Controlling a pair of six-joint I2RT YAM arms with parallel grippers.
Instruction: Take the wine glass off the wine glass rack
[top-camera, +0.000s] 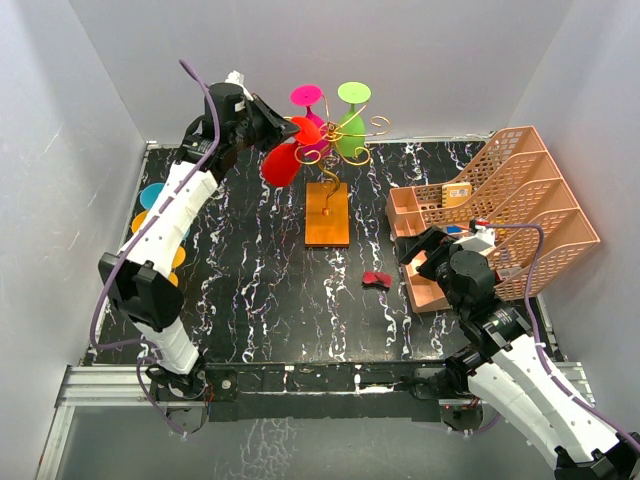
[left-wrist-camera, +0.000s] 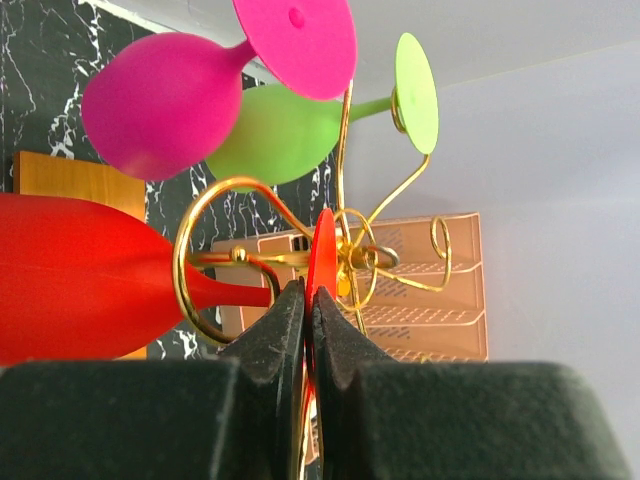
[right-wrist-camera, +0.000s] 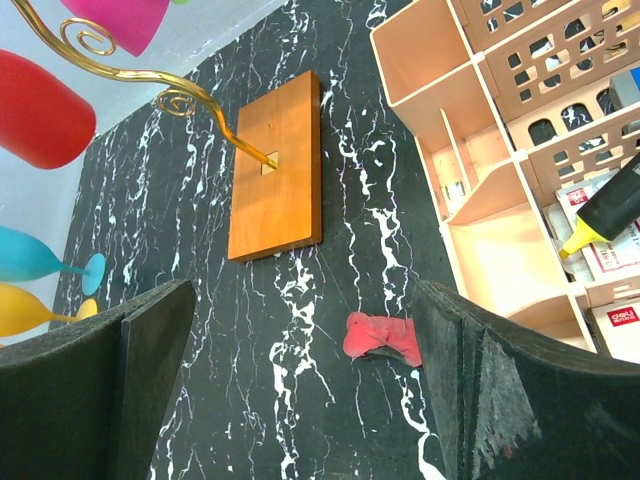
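Black marbled table. Peach organiser on its right side. Gold wire rack mid-table toward the back; pink glass and green glass hang from it. Red wine glass tilted at the rack's left, stem inside a gold curl. Left gripper pinched narrow on its foot. Right gripper spread wide, holding nothing, above a small red scrap.
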